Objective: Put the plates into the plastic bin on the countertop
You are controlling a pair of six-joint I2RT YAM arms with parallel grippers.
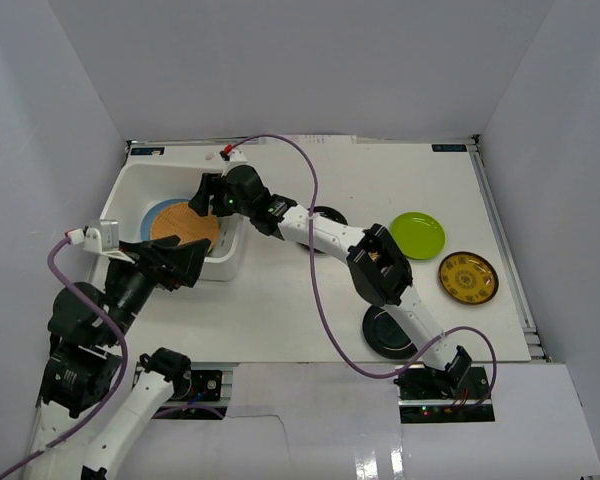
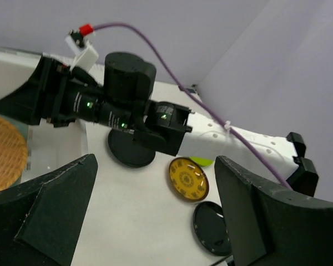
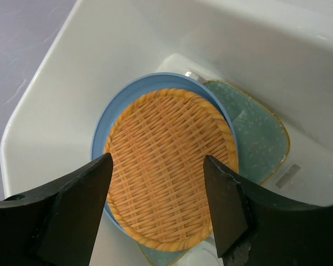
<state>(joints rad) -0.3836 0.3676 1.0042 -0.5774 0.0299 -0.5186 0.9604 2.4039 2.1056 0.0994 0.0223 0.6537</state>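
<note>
Right pincer spread over woven plate, gold plate apart

A white countertop is enclosed on three sides by plain white walls: a far wall, a left wall and a right wall. All walls are seen as matte, with a faint grey-lilac cast. A corner seam between two walls is also caught in the left wrist view. A metal rail is run along the countertop's right edge. Small blue labels are stuck at the two far corners. The near edge is covered by a white panel, glossier nearer in, with light reflected there. Lighting is even and soft; shadows are faint.
</note>
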